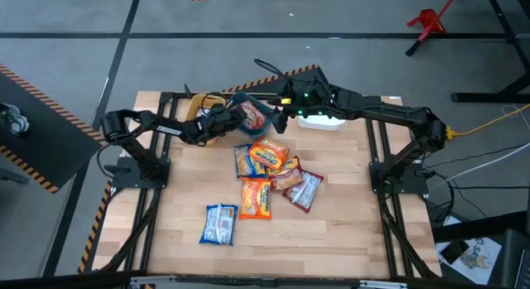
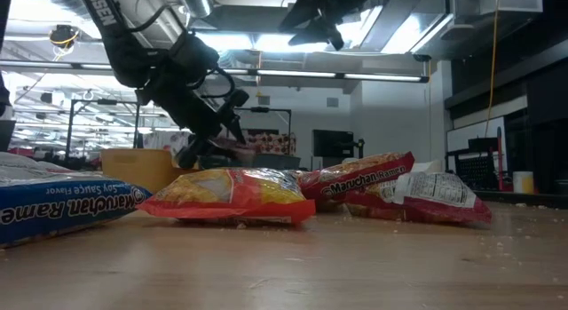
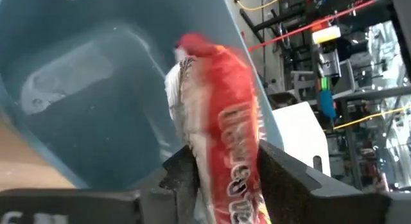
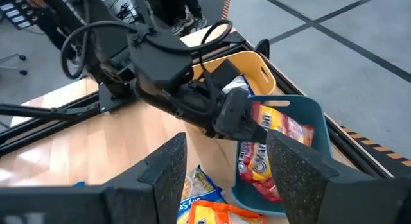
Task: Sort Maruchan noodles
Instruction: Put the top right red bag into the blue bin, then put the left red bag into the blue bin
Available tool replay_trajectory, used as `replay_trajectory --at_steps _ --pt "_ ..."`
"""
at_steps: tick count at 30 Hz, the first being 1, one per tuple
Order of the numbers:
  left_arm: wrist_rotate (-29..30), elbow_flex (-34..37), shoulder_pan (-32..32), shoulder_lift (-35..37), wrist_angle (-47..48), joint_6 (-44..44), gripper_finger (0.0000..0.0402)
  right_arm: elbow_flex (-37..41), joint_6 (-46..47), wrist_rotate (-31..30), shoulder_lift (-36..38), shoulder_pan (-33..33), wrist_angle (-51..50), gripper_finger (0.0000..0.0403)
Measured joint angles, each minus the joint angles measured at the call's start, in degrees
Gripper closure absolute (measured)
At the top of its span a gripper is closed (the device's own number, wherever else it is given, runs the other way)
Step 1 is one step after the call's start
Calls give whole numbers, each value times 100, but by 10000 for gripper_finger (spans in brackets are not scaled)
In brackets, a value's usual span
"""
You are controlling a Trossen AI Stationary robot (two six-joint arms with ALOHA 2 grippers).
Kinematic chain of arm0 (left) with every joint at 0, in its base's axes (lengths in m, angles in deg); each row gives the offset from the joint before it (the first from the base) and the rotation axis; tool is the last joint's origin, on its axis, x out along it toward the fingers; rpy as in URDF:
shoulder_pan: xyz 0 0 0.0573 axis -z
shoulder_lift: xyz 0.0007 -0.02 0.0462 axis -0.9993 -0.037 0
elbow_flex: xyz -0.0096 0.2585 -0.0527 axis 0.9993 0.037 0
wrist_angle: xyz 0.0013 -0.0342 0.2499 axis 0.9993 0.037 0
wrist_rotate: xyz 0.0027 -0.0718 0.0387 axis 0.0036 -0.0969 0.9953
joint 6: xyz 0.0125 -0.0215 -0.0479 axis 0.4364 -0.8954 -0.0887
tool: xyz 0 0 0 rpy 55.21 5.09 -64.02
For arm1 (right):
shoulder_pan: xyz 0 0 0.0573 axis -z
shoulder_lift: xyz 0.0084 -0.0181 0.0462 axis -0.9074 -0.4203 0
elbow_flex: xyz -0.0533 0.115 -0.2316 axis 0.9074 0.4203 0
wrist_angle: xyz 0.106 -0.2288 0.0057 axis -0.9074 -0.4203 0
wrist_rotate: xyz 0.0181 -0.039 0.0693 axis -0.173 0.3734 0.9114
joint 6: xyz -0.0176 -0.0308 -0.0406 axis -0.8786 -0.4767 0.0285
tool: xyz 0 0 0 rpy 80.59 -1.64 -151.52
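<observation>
My left gripper (image 4: 253,129) reaches from the table's left over the teal bin (image 4: 308,118) at the far edge, shut on a dark red Maruchan noodle packet (image 4: 270,153). Several more packets lie flat mid-table: orange ones (image 1: 269,155) (image 1: 257,198), dark red ones (image 1: 303,190) and a blue-white one (image 1: 219,224) nearest the front. My right gripper (image 4: 228,150) hovers open and empty high above the bins, looking down on the left gripper. My left gripper pinches the red packet between its two fingers (image 3: 183,176) near one end (image 3: 228,185). The fingers slant down from the table's left. The packet stands on edge and reaches past the fingertips down into the teal bin (image 3: 83,89); whether it touches the bottom I cannot tell.
A yellow bin (image 1: 203,103) stands left of the teal one and a white bin (image 1: 323,121) to its right, all along the far edge. The packets crowd the table's middle (image 2: 226,196); bare wood lies to the near left and near right.
</observation>
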Motion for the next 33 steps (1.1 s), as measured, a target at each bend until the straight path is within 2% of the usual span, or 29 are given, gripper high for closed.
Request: replay_trajectory --at_steps 7,11,17,23,28,33 --pt "-243 0 -134 -5 -232 316 206 0 -61 317 0 0 -65 205" --pt "-827 0 -303 30 -269 384 191 0 -69 276 0 0 -341 205" --pt "-1829 0 -573 412 -272 570 192 2 -177 274 0 0 -683 205" --pt "-1747 0 -745 1258 492 991 192 2 -198 274 0 0 -747 205" --pt "-1853 0 -594 1955 837 1507 192 39 -573 274 -45 -4 -1560 205" --pt "-1936 0 -305 2486 858 1971 192 770 -621 586 -66 -4 -1954 205"
